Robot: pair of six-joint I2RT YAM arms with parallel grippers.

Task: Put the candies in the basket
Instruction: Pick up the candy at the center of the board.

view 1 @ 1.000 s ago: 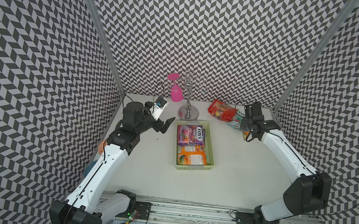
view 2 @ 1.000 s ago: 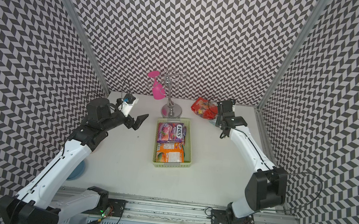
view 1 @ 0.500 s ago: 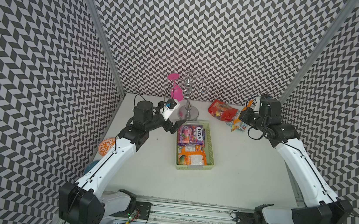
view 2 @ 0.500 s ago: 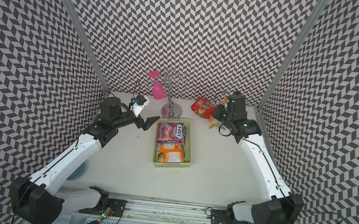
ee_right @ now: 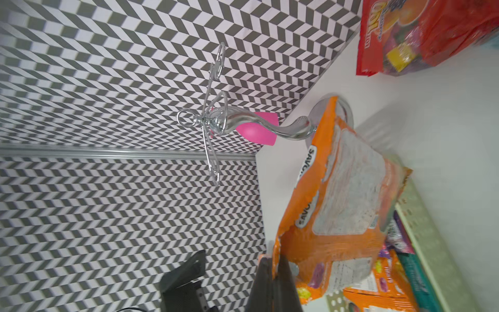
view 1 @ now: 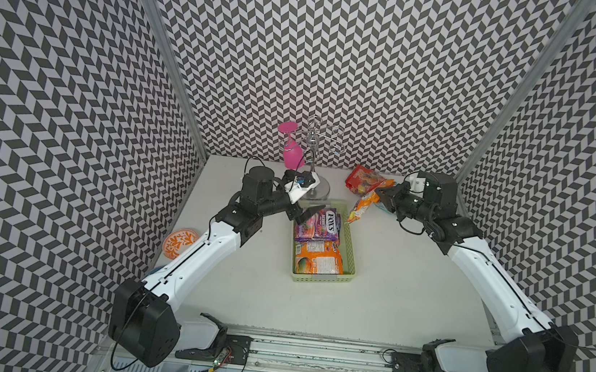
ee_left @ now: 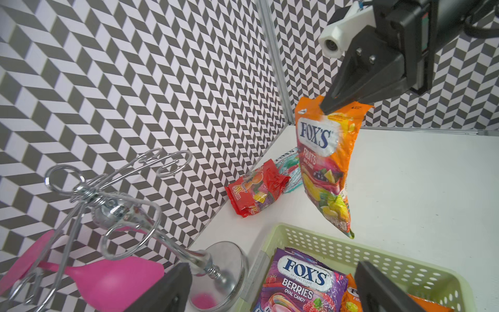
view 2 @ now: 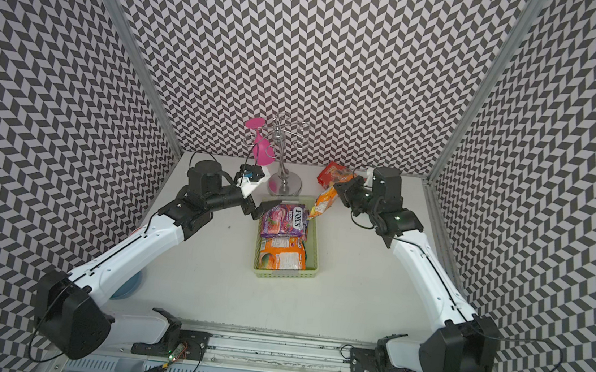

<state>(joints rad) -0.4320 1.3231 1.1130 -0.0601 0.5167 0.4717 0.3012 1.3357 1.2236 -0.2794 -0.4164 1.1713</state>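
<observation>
Basket (view 1: 320, 277) sits at centre frame in both top views, with a purple bag (view 1: 319, 224) and a second orange bag (view 1: 318, 261) lying flat inside it. A red bag (view 1: 363, 178) lies on the table (view 1: 411, 282) at the back, right of centre. The right gripper (view 1: 379, 196) is clamped on the top edge of the held orange bag (view 1: 361, 208), which hangs clear of the table beside the basket's far right corner. The left gripper (view 1: 300, 213) hovers at the basket's far left corner, jaws wide apart and nothing between them. Behind the basket stands a chrome stand (view 1: 316, 147) with a pink glass (view 1: 292, 154) hung upside down. In a top view a plate (view 1: 179, 243) lies at the left table edge.

Left wrist view: the held orange bag, lettered FOX'S FRUITS, dangles at upper right from the pinched jaws. Its lower tip shows just above the basket's perforated rim. Behind it the red bag overlaps a teal bag (ee_left: 290, 168) near the wall corner. The purple bag, FOX'S BERRIES, fills bottom centre between two spread dark fingers (ee_left: 170, 291).

Right wrist view: the held bag's pale back panel rises from the closed fingers (ee_right: 266, 283) at bottom centre. The basket shows at lower right, the red bag at upper right.
</observation>
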